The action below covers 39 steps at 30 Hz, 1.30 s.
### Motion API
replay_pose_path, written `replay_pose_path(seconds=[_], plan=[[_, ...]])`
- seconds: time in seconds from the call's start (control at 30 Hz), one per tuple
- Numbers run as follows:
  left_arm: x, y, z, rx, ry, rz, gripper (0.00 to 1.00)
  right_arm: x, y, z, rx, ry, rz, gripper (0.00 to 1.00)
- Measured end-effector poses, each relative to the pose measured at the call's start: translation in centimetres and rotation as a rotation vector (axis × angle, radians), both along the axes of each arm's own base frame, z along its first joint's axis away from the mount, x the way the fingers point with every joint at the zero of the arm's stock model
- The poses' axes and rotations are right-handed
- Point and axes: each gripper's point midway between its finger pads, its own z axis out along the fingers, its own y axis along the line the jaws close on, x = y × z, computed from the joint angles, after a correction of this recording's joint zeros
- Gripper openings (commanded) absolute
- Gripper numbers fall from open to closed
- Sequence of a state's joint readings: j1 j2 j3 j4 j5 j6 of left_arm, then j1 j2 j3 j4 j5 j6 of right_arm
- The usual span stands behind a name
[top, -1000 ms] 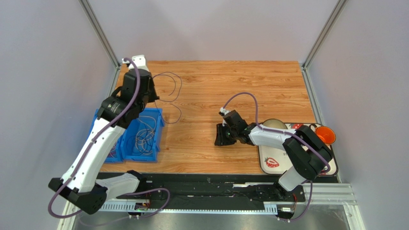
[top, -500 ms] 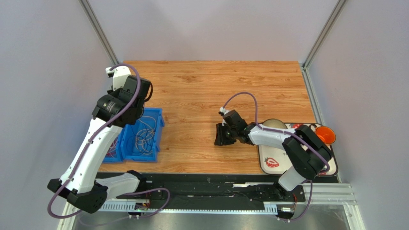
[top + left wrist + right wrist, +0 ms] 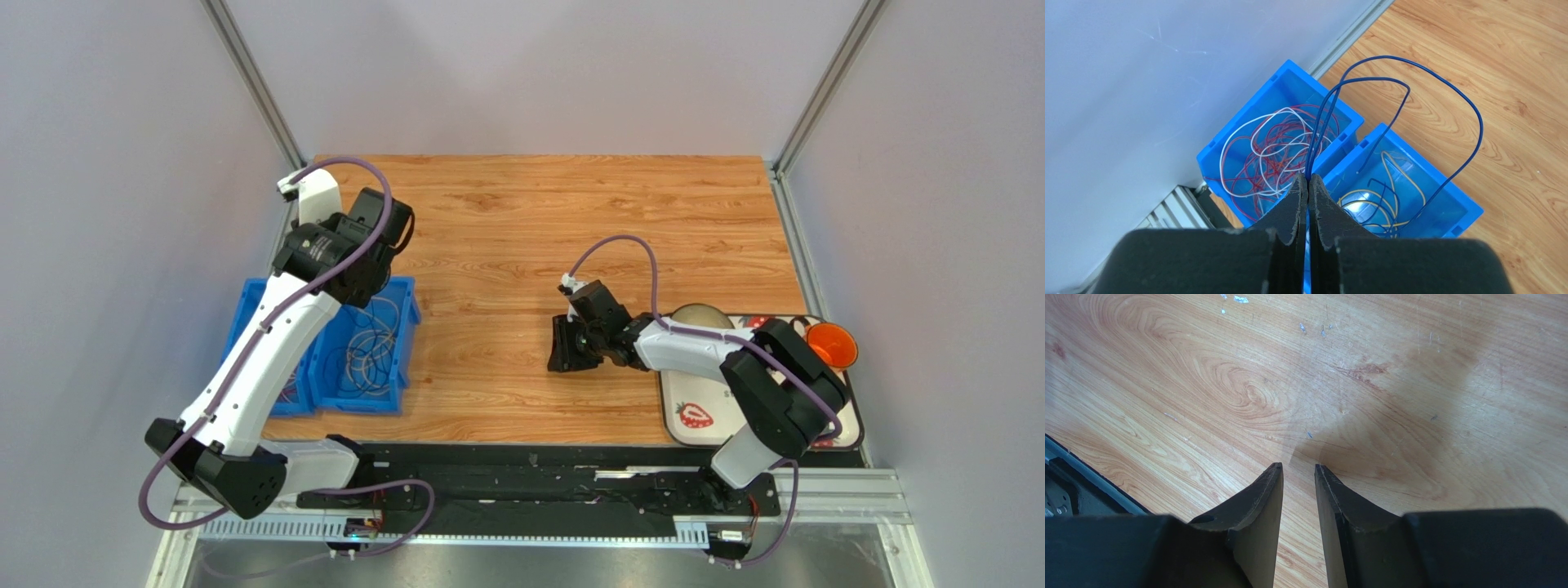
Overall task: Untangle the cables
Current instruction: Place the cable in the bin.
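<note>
Wooden table (image 3: 540,221): blue bins (image 3: 368,403) left, tray (image 3: 677,392) right

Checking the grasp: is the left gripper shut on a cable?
Yes, shut: left wrist view shows the left gripper pinching the dark blue cable.

Bright, even, diffuse light fills all three views, and the overhead one is sharp throughout. A soft, broad shadow darkens the tabletop (image 3: 1389,447) just ahead of the right gripper (image 3: 1298,468). Along their bottom edges both wrist views look slightly soft.
</note>
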State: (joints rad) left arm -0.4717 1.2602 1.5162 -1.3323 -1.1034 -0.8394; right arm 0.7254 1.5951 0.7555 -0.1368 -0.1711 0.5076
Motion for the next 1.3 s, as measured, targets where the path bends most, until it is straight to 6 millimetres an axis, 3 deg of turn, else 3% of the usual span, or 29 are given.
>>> replay_pose_path(seconds=[0.37,0.67,1.1,1.3], plan=[[-1.5,0.4,-4.1,0.008,0.084,0.017,0.0,0.0,0.0,0.0,0.0,0.0,0.0,0.34],[-3.2,0.5,-5.5,-0.015,0.145,-0.027,0.0,0.0,0.0,0.0,-0.002,0.002,0.0,0.34],[-1.7,-1.9,-15.5,0.038,0.524,0.004,0.0,0.1,0.0,0.0,-0.002,0.002,0.0,0.34],[-2.0,-1.9,-17.0,0.02,0.583,0.022,0.0,0.1,0.0,0.0,-0.002,0.002,0.0,0.34]])
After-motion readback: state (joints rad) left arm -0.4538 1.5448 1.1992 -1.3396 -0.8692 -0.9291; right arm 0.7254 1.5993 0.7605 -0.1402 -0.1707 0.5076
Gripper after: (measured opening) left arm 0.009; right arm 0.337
